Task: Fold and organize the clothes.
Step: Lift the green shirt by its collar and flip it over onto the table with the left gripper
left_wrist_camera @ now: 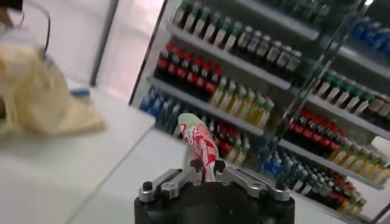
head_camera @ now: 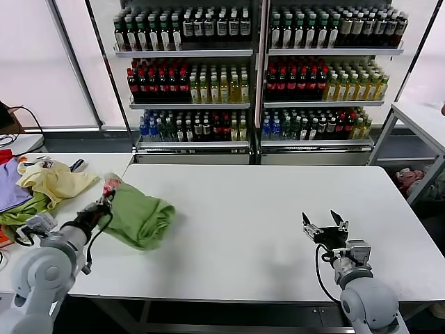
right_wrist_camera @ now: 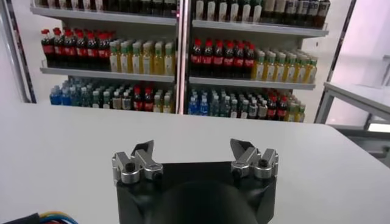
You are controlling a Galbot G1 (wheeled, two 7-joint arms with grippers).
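One soft sage-green shirt [head_camera: 139, 216], bunched and rumpled, hangs in the air over the smooth white bench [head_camera: 264, 229] at its left side. Left gripper [head_camera: 106, 200] is clamped on its red-printed fold. Right gripper [head_camera: 325, 225], jaws spread, hovers right.

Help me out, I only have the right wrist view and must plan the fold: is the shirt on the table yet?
Observer: Not yet, the green shirt hangs bunched in the air over the white table, near its left side.
Operator: Is anything holding it?
Observer: The left tool is shut on a printed fold of it.
Operator: And my right tool?
Observer: The right tool is open, empty, over bare table far from the shirt.
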